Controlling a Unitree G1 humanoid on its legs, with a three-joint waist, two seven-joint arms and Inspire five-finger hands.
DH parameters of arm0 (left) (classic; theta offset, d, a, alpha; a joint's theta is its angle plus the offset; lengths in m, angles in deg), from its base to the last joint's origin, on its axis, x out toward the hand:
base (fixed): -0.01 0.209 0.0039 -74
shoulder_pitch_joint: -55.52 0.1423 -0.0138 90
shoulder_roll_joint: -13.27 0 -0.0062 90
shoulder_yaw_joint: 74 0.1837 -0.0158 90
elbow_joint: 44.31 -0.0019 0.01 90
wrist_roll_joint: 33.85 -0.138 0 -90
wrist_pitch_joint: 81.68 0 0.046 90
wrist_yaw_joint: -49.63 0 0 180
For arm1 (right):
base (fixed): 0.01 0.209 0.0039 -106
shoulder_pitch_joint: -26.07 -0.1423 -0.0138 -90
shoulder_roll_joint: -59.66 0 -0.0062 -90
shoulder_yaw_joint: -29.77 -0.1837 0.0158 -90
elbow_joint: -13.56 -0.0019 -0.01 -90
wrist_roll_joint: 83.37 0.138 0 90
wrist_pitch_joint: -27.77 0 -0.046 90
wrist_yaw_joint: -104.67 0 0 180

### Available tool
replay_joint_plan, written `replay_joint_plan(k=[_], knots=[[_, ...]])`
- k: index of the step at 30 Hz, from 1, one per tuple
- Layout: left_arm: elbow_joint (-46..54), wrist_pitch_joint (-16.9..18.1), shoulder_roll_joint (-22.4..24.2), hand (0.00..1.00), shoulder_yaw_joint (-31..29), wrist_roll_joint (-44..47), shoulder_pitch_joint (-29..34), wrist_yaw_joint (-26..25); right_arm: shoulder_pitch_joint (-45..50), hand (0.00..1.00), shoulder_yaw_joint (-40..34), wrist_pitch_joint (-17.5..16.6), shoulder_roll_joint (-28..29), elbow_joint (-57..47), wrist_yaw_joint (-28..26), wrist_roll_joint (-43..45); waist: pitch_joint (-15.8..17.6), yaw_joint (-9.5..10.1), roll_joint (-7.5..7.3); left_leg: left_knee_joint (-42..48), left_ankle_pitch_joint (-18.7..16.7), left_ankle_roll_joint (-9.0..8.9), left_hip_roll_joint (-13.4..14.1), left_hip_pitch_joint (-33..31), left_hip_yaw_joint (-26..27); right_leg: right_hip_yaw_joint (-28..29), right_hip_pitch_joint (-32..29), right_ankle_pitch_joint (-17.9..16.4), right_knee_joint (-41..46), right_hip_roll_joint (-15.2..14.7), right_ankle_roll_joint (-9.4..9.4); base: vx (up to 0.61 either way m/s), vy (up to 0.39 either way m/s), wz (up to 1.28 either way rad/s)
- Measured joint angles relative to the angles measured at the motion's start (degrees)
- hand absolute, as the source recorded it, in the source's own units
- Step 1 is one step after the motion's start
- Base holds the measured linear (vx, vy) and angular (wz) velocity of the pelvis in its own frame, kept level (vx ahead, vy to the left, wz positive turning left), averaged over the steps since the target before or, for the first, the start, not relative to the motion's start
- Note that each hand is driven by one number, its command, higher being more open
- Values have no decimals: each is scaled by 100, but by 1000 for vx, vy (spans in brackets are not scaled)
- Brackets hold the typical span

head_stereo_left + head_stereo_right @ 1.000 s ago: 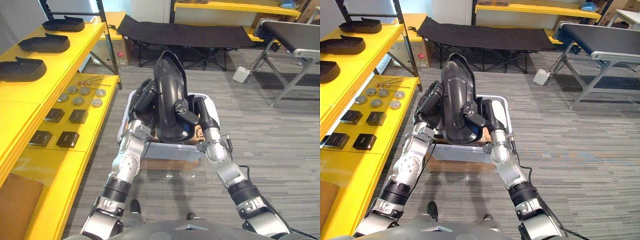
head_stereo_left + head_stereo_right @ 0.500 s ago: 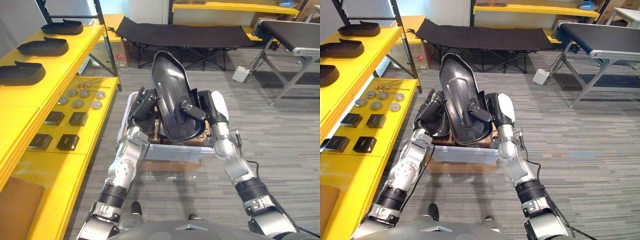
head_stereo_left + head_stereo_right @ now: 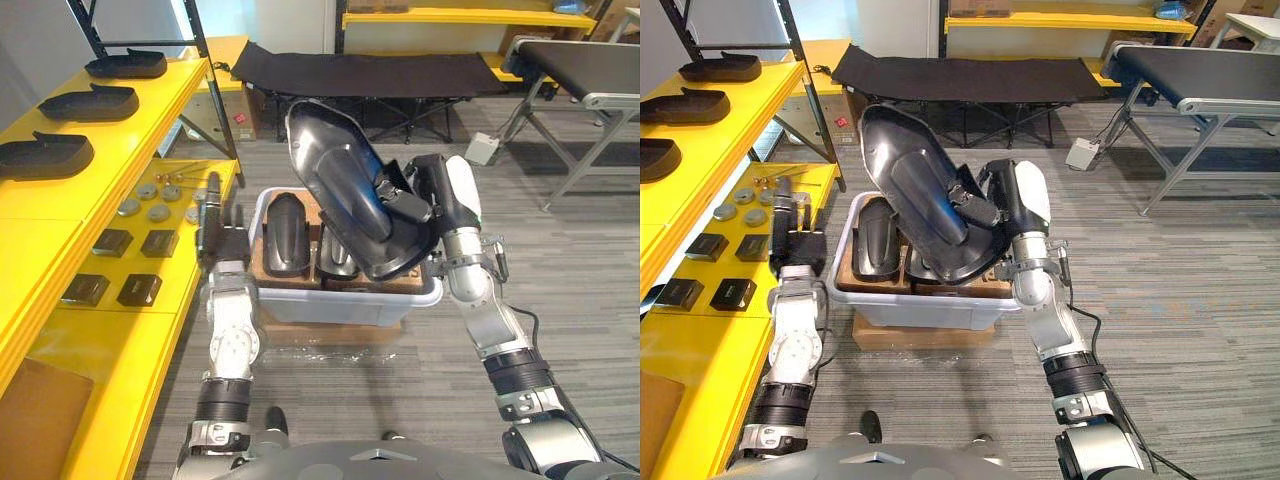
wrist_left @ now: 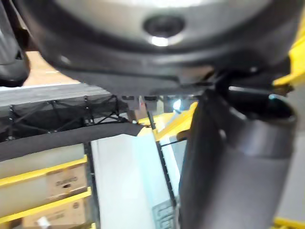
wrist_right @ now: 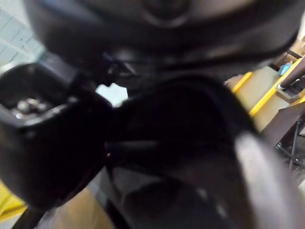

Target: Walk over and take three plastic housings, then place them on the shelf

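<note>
Here, the left hand (image 3: 219, 236) stands empty, fingers straight up, just beside the bin's (image 3: 340, 301) left wall. The right hand (image 3: 428, 196) grips a black housing (image 3: 335, 170), held tilted above the bin, where more housings (image 3: 285, 235) lie. Further left, three housings (image 3: 47, 158) rest on the yellow shelf (image 3: 125, 128). A black cot (image 3: 370, 73) stands beyond.

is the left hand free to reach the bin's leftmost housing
Probably yes: the left hand is open beside the bin, the left housing lies uncovered, and the lifted housing in the right hand hangs further right.
</note>
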Motion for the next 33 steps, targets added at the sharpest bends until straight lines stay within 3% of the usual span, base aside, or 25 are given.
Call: replay_joint_plan(k=[3,6,10,12,19,28,33], knots=[[-5,90,-1,100,-54,172,1,9,9,0,-31,0,16,-5,0,0,1,7,-1,0,0,0,0,1,1,0,0,0,1,0,0,0,0,0],[-59,-142,0,100,-52,167,1,378,56,0,-31,-2,71,-7,0,0,1,-7,-2,-1,1,1,-1,1,1,0,-1,-1,5,-2,1,0,0,0],[-57,-707,-5,100,18,45,1,935,79,0,-35,-38,210,-7,-8,0,1,-77,-2,-1,2,2,-1,2,2,1,-1,-1,9,-3,2,0,0,0],[-84,-1124,-15,100,140,-383,2,1276,80,0,-40,-177,213,-6,-62,0,1,-92,-2,-1,2,2,0,3,7,7,-3,-1,10,-5,3,0,0,0],[-285,-2109,-215,100,786,-1469,11,2558,80,0,-39,-386,211,-4,-233,1,1,-99,-1,-1,0,0,2,4,23,28,-18,-1,9,-5,4,0,0,0],[-286,-2345,-569,100,1076,-2020,25,3400,80,0,-14,-465,35,33,-408,1,-18,-99,31,-1,4,5,-1,2,49,53,-39,0,3,-9,4,0,0,0],[-286,-2389,-665,100,1378,-2160,47,3565,78,0,126,-493,-3,43,-447,5,-26,-95,44,-1,5,6,-3,0,49,53,-43,0,3,-9,4,0,0,0]])
